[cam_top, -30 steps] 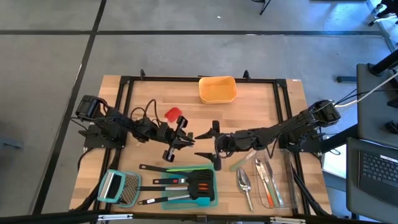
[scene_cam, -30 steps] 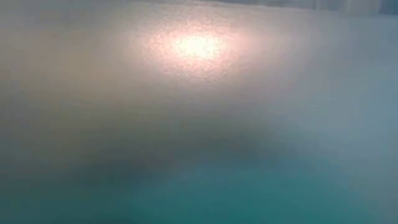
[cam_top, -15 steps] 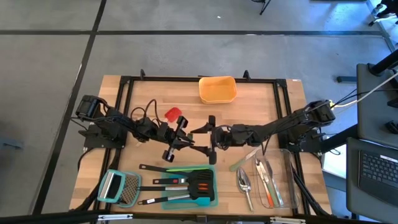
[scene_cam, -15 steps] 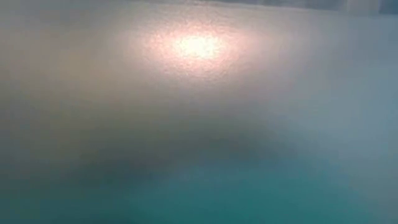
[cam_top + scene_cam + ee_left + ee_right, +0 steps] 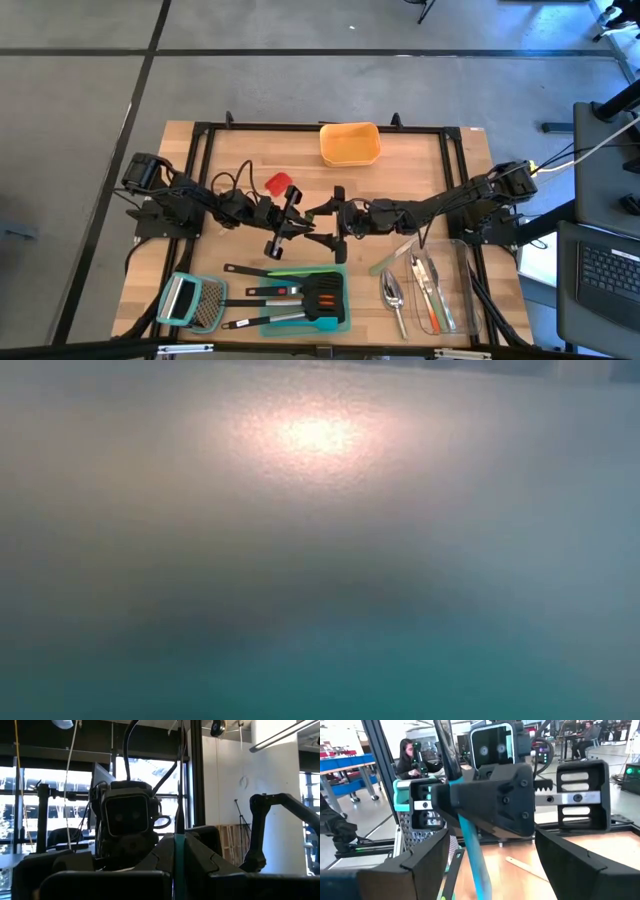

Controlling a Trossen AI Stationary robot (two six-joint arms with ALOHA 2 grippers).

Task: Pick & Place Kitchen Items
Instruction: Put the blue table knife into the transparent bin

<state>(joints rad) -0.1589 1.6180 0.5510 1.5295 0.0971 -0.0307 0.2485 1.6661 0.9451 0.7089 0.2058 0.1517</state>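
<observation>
A slim teal spatula [image 5: 471,851] stands nearly upright above the table's middle, with my left gripper [image 5: 316,222] shut on it. In the left wrist view it shows as a thin teal strip [image 5: 178,862]. My right gripper [image 5: 339,218] faces the left one, open wide. Its fingers stand on either side of the left gripper's fingers [image 5: 492,802] and the spatula without touching them. A red turner [image 5: 278,184] lies on the table behind the left gripper. The low view is covered by a teal blur. My left gripper pinches the teal spatula's handle [image 5: 178,851] between its two fingers, part-way along it. The fingers come from the table's left, slanting a little upward, and lie across the handle. The spatula is lifted clear; its teal end [image 5: 479,879] hangs below and a darker end [image 5: 445,745] rises above.
A teal tray [image 5: 343,322] with black and orange turners lies at the near edge, a grater [image 5: 190,300] left of it. At the near right are a green spatula [image 5: 385,262], a silver scoop [image 5: 393,292] and a clear container [image 5: 458,300] with cutlery. An orange container [image 5: 350,143] stands at the far edge.
My right gripper has moved toward the table's left and a little toward the far edge, closing in on the left gripper with its fingers still wide apart. The left gripper and the spatula have kept still.
</observation>
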